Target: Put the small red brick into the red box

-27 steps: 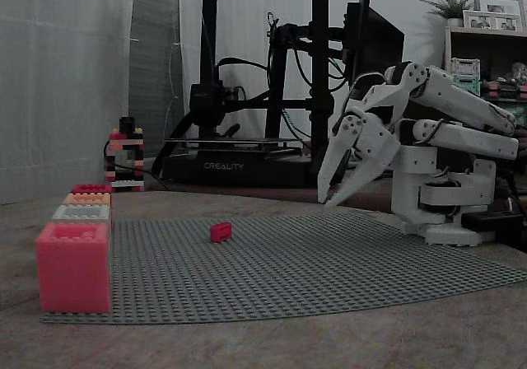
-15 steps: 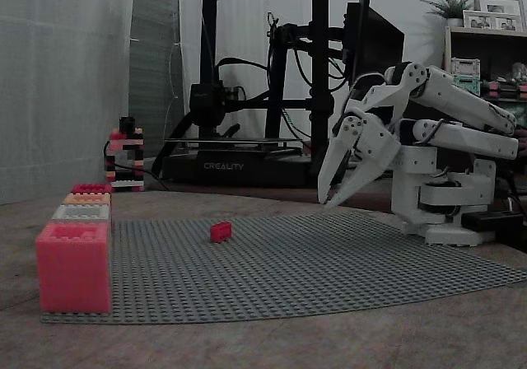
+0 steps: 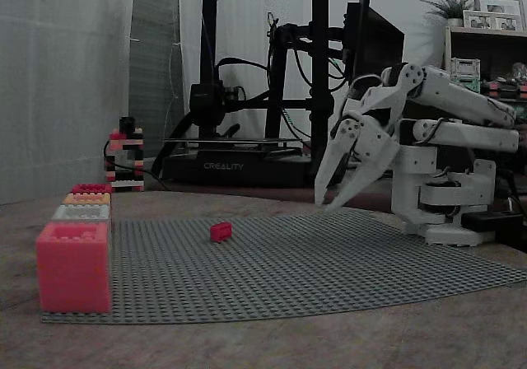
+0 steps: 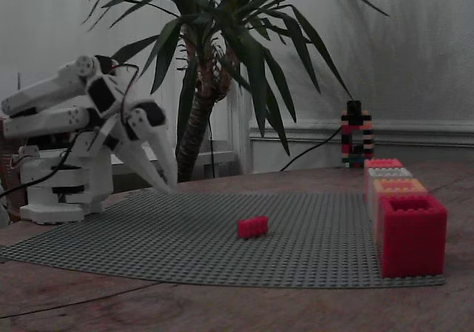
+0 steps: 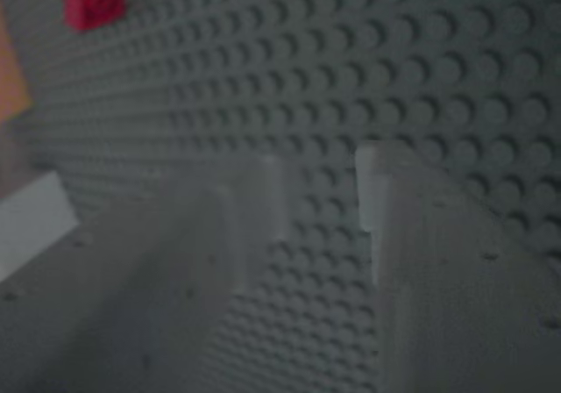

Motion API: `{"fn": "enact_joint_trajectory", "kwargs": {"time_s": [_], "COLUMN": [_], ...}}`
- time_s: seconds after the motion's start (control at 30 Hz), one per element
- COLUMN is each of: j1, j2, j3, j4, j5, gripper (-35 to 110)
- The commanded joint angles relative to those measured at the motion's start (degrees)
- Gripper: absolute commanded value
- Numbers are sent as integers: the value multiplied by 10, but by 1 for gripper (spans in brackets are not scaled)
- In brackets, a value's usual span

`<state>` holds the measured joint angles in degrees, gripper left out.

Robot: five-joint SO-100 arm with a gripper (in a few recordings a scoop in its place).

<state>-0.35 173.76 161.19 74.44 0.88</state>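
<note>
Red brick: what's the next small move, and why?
Probably extend the tool out toward the small red brick. The tool hangs above the baseplate near the arm's base, well apart from the brick, jaws slightly parted and holding nothing.

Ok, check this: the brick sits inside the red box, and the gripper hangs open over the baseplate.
Wrong on the brick: in both fixed views it lies on the baseplate, apart from the box. The gripper does hang open over the baseplate.
</note>
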Motion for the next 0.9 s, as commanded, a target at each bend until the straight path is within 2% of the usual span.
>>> {"fn": "enact_joint_trajectory", "kwargs": {"time_s": [0.0,0.17,0.5,0.87], "j1": [-4,9,39,71], "j2": [-127,-286,-595,-831], "j3": [-125,-265,-455,-657], "j4": [-41,-77,-77,-33], "j5": [21,70,136,120], "gripper": [9,18,22,24]}}
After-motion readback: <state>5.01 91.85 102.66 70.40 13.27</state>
